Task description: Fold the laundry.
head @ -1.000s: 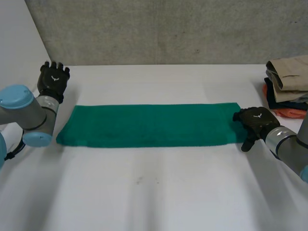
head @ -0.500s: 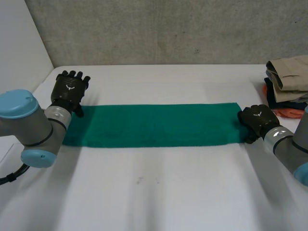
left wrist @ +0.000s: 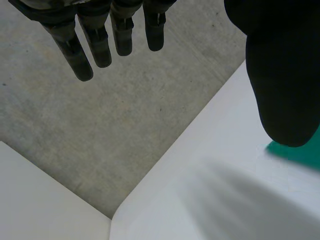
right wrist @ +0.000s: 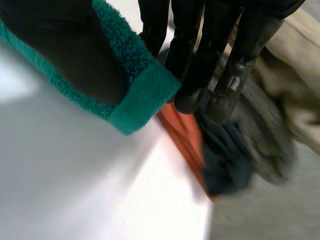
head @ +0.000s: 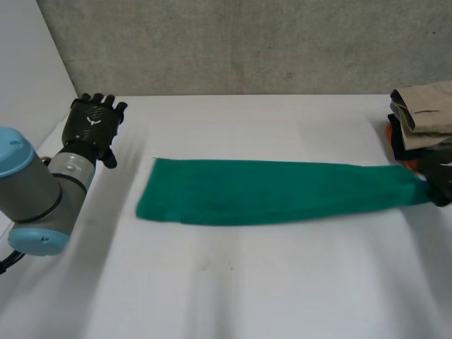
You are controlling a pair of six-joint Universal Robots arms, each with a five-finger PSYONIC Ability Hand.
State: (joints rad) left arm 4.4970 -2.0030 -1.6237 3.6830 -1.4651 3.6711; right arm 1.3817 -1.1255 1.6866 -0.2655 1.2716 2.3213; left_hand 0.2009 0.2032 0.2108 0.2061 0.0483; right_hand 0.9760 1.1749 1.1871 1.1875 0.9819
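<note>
Gripping the right end of the green towel, your right hand sits at the right edge of the table, close beside the stack of folded clothes. In the right wrist view you see that hand closed on the cloth: the thumb presses on one face of the towel and the fingers curl down behind its hemmed end, so the end is pinched between them. Just past the fingertips lies the stack, with an orange layer, a dark blue one and a beige one above.

From that grip the towel runs as one long, narrow strip across the middle of the table toward the left edge. It is bunched and narrow at the right hand, and wider and flat at its free left end.

Your left hand is near the far left corner of the table, well apart from the towel's left end and touching nothing. The left wrist view shows its fingers straight and spread away from the thumb, so the hand is open and holds nothing. Beside the thumb a small patch of the towel shows on the white table, with the grey wall beyond the fingertips.
</note>
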